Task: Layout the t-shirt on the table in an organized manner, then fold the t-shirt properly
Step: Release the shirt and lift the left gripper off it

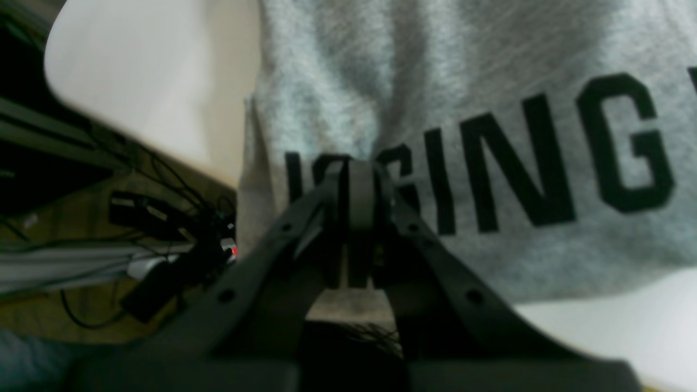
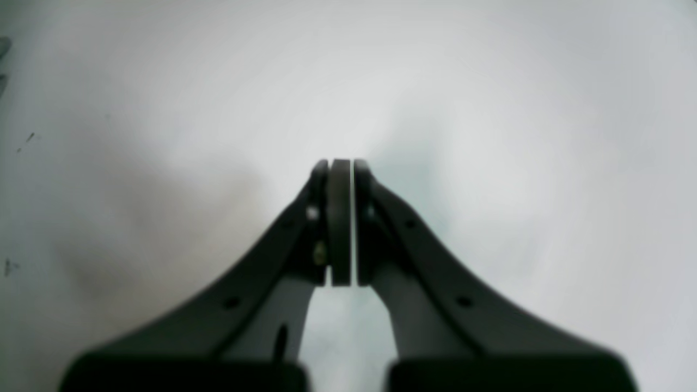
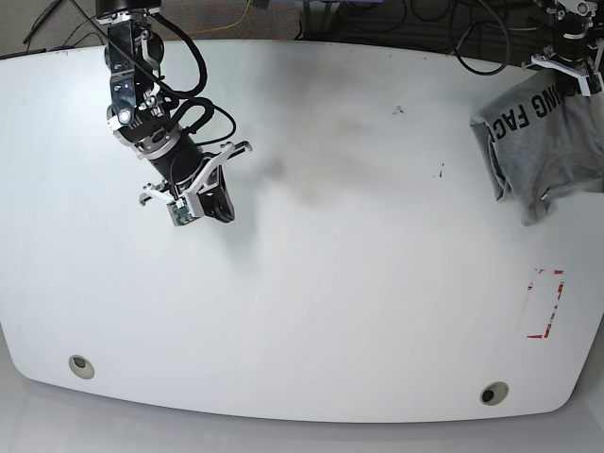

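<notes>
Over at the far right edge of the glossy white surface (image 3: 302, 283), the heather-grey cotton t-shirt (image 3: 547, 142) sits bunched in a rumpled heap, partly draped past the rim. It is anything but laid out: soft folds run down the cloth, one side is doubled under, and a narrow tail of fabric trails toward the near side. Black block capitals show on the top face, "FAC" readable from the base view, and the left wrist view catches "ING" stretched across the wrinkled knit (the letters before it are hidden behind the fingers).

The left tool (image 1: 359, 188) has its dark fingers pressed together right on that printed panel, pinching a pleat of the grey cloth, which puckers upward from the grip. The arm stands at the surface's far right corner, above the heap.

The right tool (image 2: 341, 218) is pressed together too, pads flat against each other with nothing between them, hovering above bare white surface on the left side, well apart from the shirt.

Near the right front edge a red rectangular outline (image 3: 545, 302) marks the surface, and two small round holes (image 3: 81, 365) sit along the near edge.
</notes>
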